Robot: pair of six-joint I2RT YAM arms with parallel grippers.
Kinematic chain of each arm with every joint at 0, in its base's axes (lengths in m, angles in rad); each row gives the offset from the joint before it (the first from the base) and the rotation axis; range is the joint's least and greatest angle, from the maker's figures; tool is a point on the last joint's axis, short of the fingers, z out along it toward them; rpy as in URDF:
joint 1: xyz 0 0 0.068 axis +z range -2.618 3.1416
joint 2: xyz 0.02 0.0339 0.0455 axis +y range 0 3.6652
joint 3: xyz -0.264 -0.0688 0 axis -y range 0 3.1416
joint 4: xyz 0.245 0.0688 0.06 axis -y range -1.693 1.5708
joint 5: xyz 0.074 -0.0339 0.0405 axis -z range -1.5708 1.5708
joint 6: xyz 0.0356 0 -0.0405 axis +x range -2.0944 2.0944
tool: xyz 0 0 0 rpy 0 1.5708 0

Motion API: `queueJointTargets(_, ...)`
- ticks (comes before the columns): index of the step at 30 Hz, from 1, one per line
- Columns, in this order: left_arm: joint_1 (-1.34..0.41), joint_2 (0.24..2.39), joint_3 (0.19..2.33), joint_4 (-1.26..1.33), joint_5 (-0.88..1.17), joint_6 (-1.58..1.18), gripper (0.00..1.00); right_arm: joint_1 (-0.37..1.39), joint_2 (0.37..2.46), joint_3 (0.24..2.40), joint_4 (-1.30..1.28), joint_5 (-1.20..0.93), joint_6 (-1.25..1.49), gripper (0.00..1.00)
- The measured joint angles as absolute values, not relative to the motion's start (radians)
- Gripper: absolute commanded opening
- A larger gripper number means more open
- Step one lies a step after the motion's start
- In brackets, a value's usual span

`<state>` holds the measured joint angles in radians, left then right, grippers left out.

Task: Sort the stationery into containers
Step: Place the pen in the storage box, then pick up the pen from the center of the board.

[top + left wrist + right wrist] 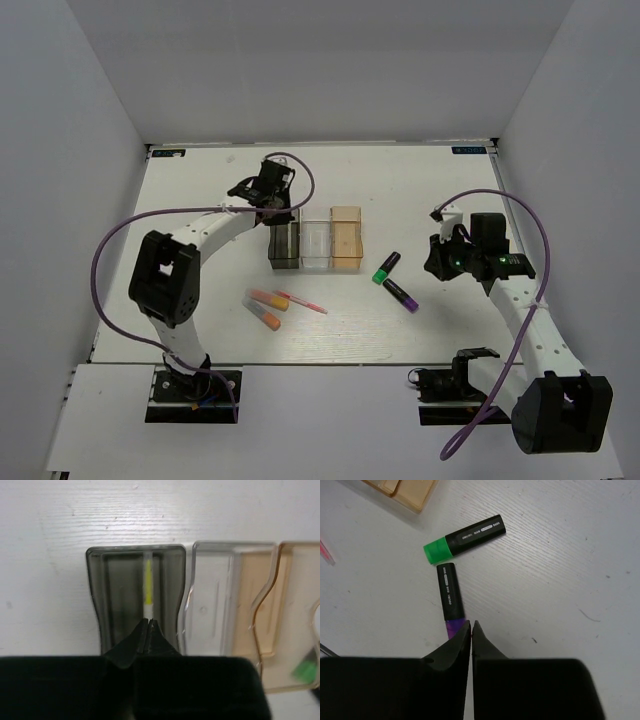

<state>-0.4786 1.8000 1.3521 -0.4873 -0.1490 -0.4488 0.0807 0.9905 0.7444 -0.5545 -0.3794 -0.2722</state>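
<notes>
— As far as my left wrist view shows, the left tool (149, 622) is pinched shut and empty above a thin pen with a yellow core (148, 587). The pen shows past the tips, within the outline of the smoky grey bin (95, 600). How deep it reaches I cannot tell.

— And your right one?

— My right tool (471, 625) is all but closed, with only a slit between the tips and nothing in it. The purple-and-black highlighter (450, 592) lies on the surface (555, 580) just ahead. Its purple end is partly hidden under one tip, and I cannot make out whether they touch. The green-and-black highlighter (465, 539) lies just beyond, its green cap beside the other's black end.

— Anything else?

— From above I see two stubby orange highlighters (268, 298) and a thin pink pen (305, 302) on the near side of the bins. The clear bin (192, 580) adjoins the grey one, then the orange-tan bin (295, 605).
</notes>
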Motion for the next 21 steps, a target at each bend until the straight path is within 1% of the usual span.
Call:
queueJointTargets(2, -0.488, 1.755, 1.331, -0.512, -0.164, -0.454, 0.0, 0.081, 0.991, 0.744, -0.56, -0.387, -0.273, 0.0)
queueJointTargets(3, -0.503, 1.723, 1.317, -0.529, -0.178, -0.46, 0.02, 0.081, 0.991, 0.745, -0.563, -0.394, -0.272, 0.0)
queueJointTargets(4, -0.521, 1.689, 1.304, -0.55, -0.188, -0.468, 0.11, 0.081, 0.992, 0.745, -0.565, -0.397, -0.273, 0.03)
queueJointTargets(5, -0.552, 1.636, 1.287, -0.586, -0.207, -0.504, 0.21, 0.081, 0.994, 0.745, -0.569, -0.403, -0.274, 0.25)
queueJointTargets(6, -0.586, 1.589, 1.27, -0.616, -0.219, -0.533, 0.29, 0.083, 0.998, 0.745, -0.575, -0.407, -0.27, 0.54)
queueJointTargets(7, -0.628, 1.533, 1.243, -0.643, -0.238, -0.584, 0.37, 0.087, 1.006, 0.747, -0.579, -0.41, -0.27, 0.57)
queueJointTargets(11, -0.815, 1.337, 1.102, -0.754, -0.28, -0.873, 0.39, 0.1, 1.05, 0.764, -0.59, -0.411, -0.284, 0.57)
queueJointTargets(13, -0.861, 1.323, 1.061, -0.822, -0.28, -1.018, 0.39, 0.107, 1.061, 0.766, -0.591, -0.41, -0.284, 0.57)
queueJointTargets(17, -0.892, 1.423, 1.054, -0.899, -0.282, -1.215, 0.39, 0.113, 1.064, 0.768, -0.599, -0.41, -0.284, 0.57)
queueJointTargets(20, -0.933, 1.505, 1.079, -0.927, -0.308, -1.288, 0.43, 0.113, 1.063, 0.77, -0.601, -0.404, -0.284, 0.57)
queueJointTargets(21, -0.943, 1.529, 1.094, -0.934, -0.314, -1.305, 0.43, 0.113, 1.063, 0.77, -0.601, -0.401, -0.284, 0.57)
